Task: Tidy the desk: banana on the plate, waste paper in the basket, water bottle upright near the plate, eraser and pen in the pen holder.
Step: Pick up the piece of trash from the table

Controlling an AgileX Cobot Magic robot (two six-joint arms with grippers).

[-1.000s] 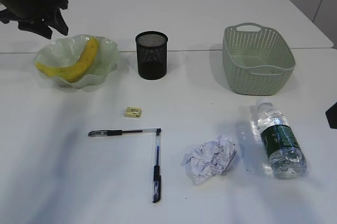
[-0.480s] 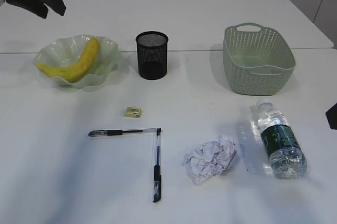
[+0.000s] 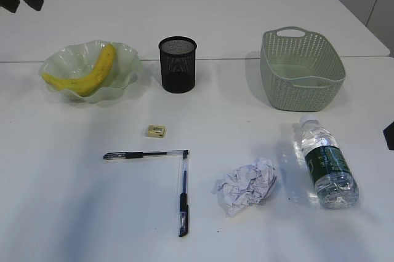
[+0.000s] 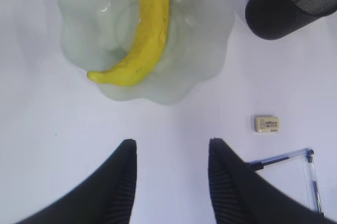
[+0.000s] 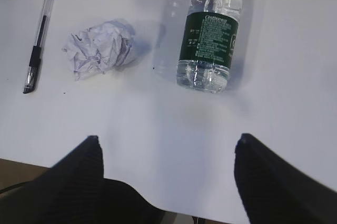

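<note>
It looks like an office or a lab test room got up as a desk: a big plain white tabletop (image 3: pixel 246 16) with a thin seam across it, pale panelled walls behind, and desk things laid out, namely a black mesh pen holder (image 3: pixel 178 64), two pens (image 3: pixel 183 191), a small eraser (image 3: pixel 155 130) and a crumpled paper ball (image 3: pixel 246 186).

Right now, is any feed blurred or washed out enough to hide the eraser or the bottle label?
Exterior view: evenly lit, soft shadows, the eraser sharp but tiny. Left wrist view: bluish cast, the plate pale against the desk, eraser print not readable. Right wrist view: the bottle label sharp, small highlights on the clear plastic, the paper ball crisp.
</note>
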